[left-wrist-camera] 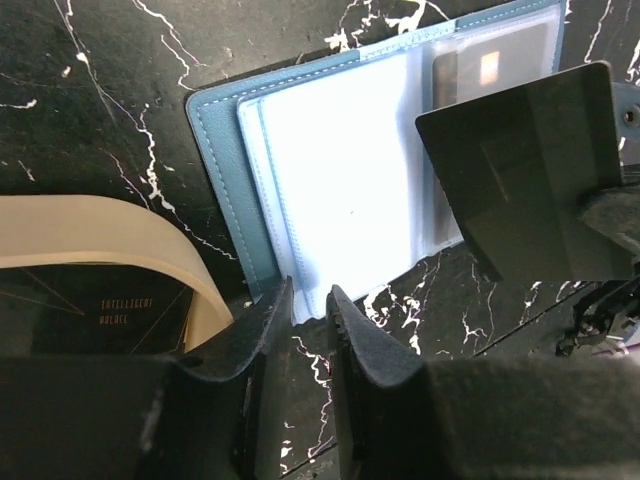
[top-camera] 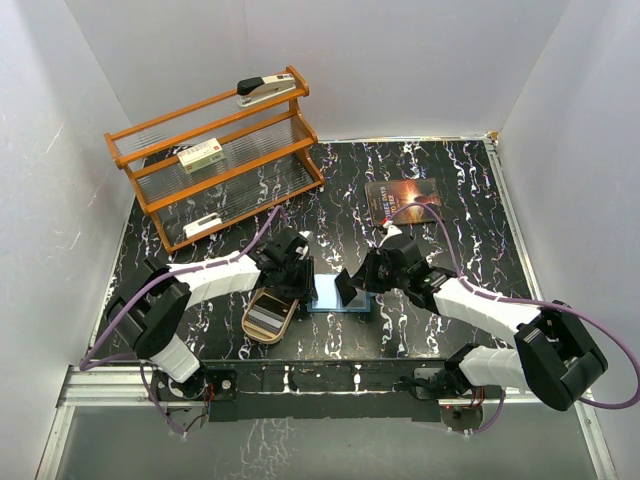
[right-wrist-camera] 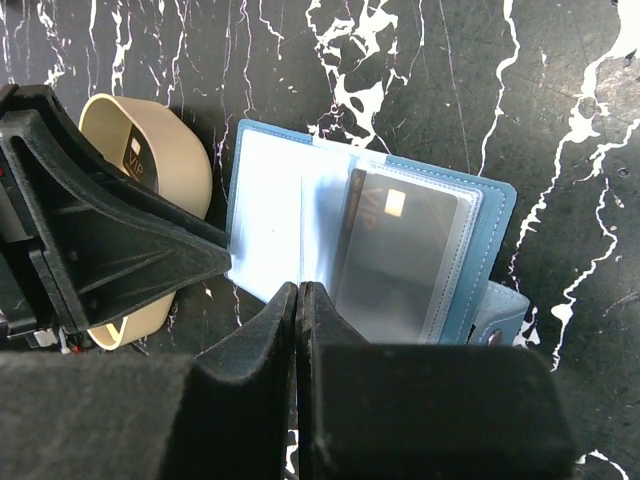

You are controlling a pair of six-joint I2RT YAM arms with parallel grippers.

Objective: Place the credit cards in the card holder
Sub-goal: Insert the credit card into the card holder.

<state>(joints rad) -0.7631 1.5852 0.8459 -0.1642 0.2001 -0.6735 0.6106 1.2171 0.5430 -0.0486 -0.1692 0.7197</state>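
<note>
The blue card holder [top-camera: 340,303] lies open on the black marble table, its clear sleeves up [left-wrist-camera: 340,170] [right-wrist-camera: 270,210]. A dark credit card with a chip sits in its right sleeve [right-wrist-camera: 400,250] [left-wrist-camera: 490,65]. My right gripper [top-camera: 362,278] [right-wrist-camera: 300,290] is shut on another dark credit card [left-wrist-camera: 520,180] [top-camera: 347,287], held tilted just above the holder. My left gripper [top-camera: 302,283] [left-wrist-camera: 310,300] stands at the holder's left edge, its jaws a narrow gap apart with nothing between them. More cards lie in the tan tray [top-camera: 255,305] [left-wrist-camera: 90,225].
An orange wooden rack [top-camera: 215,150] stands at the back left with a stapler [top-camera: 268,90], a white-green box [top-camera: 200,157] and a small white item [top-camera: 203,225]. A dark book with an orange glow [top-camera: 403,200] lies behind the right arm. White walls close in three sides.
</note>
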